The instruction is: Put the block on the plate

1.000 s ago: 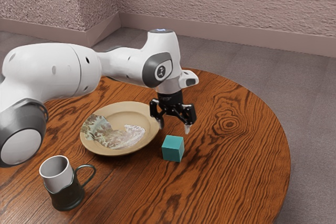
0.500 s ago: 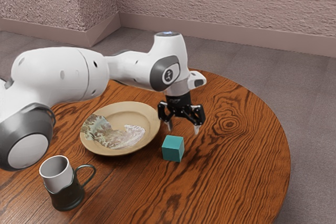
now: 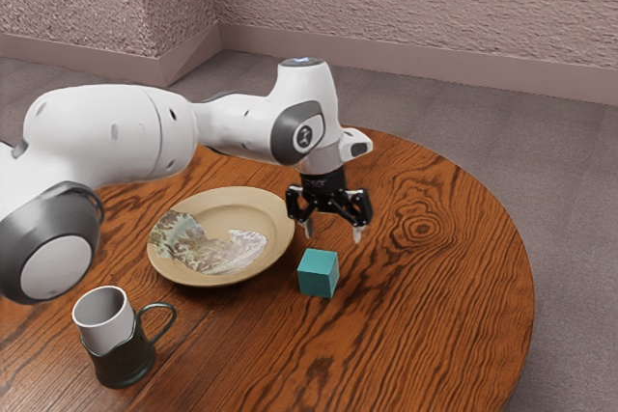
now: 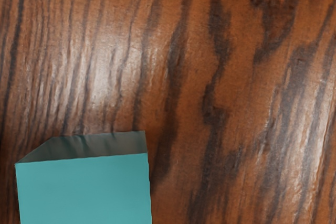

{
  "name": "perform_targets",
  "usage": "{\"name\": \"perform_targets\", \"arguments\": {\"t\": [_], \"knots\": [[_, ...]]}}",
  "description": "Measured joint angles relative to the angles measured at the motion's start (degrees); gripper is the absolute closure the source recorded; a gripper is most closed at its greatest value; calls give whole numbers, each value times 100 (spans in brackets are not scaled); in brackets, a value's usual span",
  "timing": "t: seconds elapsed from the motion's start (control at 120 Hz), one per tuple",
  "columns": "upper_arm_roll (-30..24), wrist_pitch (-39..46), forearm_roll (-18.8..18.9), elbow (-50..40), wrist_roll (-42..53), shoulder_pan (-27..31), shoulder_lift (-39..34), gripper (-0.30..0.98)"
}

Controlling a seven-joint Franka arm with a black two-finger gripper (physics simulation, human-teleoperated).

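Teal cube (image 3: 318, 273) off the round, patterned tan plate (image 3: 278, 229)
Tool (image 3: 333, 233) spread wide, empty, near the cube; grasp, carry and placement remain.

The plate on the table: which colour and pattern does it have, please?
The plate is tan, with a greenish-brown and whitish picture; best seen in the exterior view.

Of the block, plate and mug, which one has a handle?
The mug, light above and dark below: a looped handle sets it apart from the block and plate, which have none.
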Motion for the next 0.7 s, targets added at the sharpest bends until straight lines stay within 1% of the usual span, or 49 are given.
{"name": "perform_targets", "arguments": {"t": [0.175, 0.275, 0.425, 0.558, 0.7], "knots": [[-412, 7, 179, 3, -20, 418, -1, 0], [-517, 8, 239, 4, -28, 549, -1, 0], [-635, 9, 276, 2, -28, 713, 5, 0], [-688, 13, 281, 2, -27, 746, 66, 0], [-945, 81, 284, 2, -19, 960, 173, 0]]}}
